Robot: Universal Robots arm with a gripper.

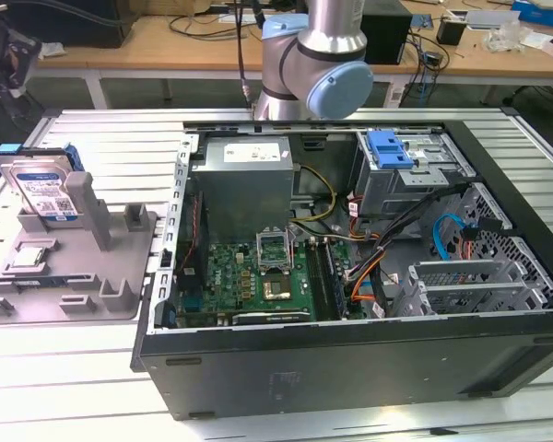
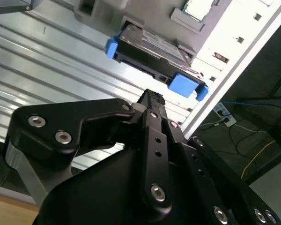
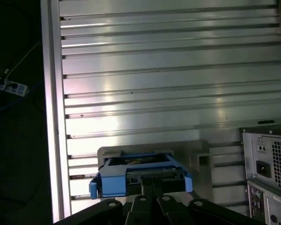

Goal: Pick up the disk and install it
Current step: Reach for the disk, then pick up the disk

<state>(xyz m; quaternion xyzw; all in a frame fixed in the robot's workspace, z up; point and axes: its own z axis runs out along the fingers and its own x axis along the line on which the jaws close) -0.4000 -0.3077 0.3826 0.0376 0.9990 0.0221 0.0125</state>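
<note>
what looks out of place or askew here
Nothing looks damaged or spilled. The disk leans, tilted, in the gray stand on the exterior view's left, outside the open computer case; that looks like a resting spot, not a mishap.

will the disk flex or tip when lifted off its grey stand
Probably stiff: the disk looks like a flat metal slab, likely heavy for its size. It leans in the grey stand, so a nudge might tip it.
</note>
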